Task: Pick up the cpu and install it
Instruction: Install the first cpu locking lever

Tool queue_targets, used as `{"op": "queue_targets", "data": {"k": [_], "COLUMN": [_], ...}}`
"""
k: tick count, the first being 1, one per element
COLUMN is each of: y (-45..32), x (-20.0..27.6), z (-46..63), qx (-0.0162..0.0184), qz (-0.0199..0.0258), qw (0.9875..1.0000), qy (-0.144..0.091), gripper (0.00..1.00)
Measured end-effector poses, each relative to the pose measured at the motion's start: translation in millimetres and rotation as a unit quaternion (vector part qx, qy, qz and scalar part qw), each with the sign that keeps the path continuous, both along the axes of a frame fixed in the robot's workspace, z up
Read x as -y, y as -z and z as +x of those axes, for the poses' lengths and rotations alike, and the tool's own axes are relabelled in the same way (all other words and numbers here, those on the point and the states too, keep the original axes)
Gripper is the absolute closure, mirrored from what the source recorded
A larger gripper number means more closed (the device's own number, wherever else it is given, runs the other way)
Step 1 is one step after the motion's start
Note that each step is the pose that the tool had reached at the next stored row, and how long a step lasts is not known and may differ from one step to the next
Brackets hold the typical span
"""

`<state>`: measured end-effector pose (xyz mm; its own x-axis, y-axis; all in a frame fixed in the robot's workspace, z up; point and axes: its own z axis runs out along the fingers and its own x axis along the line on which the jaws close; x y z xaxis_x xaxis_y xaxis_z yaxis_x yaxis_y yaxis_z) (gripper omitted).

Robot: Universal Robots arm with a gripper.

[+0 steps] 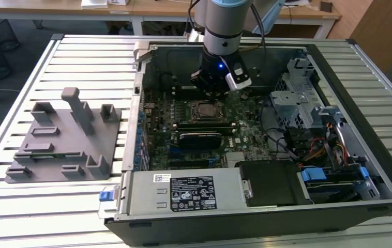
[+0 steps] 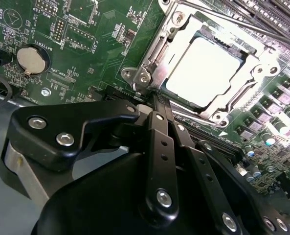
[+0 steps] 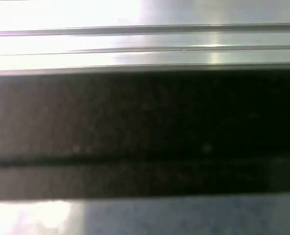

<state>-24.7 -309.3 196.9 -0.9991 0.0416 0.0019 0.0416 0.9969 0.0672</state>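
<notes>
The cpu (image 2: 207,73) lies flat in the motherboard socket (image 2: 149,63), its silvery-white top framed by the metal bracket. In the second wrist view my gripper (image 2: 153,101) hangs just off one corner of that socket, beside the frame's hinge screws. Its black fingers (image 2: 159,142) run together to a single tip, and nothing shows between them. In the exterior view the gripper (image 1: 210,91) hovers inside the open computer case, a little behind the socket (image 1: 205,109).
Black memory sticks (image 1: 199,125) lie just in front of the socket. A drive cage (image 1: 299,103) and cables fill the case at the exterior view's right, the power supply (image 1: 182,194) the front. A grey fixture (image 1: 65,139) stands on the slatted table. A coin battery (image 2: 32,58) sits on the board.
</notes>
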Motion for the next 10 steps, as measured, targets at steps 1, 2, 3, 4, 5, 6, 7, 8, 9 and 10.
{"op": "queue_targets", "data": {"k": [1,2,3,4,5,6,7,8,9,10], "y": [-0.6,-1.5,-2.6,-3.6,-4.2,-4.3,-4.3,-4.3,-4.2,-3.9], "x": [0.0,-0.1,-0.1,0.0,0.0,-0.1,0.0,0.0,0.1,0.1], "z": [0.1,0.0,0.0,0.0,0.0,0.0,0.1,0.1,0.1,0.1], "qx": [0.0003,0.0002,0.0001,0.0001,0.0001,0.0001,0.0001,0.0001,0.0001,0.0], "qz": [0.0009,0.0015,0.0018,0.002,0.0022,0.0023,0.0023,0.0023,0.0019,0.0011], "qw": [1.0,1.0,1.0,1.0,1.0,1.0,1.0,1.0,1.0,1.0], "qy": [0.0,0.0,0.0,0.0,0.0,0.0,0.0,0.0,0.0,0.0], "gripper": [0.89,0.89,0.89,0.89,0.89,0.89,0.89,0.89,0.89,0.89]}}
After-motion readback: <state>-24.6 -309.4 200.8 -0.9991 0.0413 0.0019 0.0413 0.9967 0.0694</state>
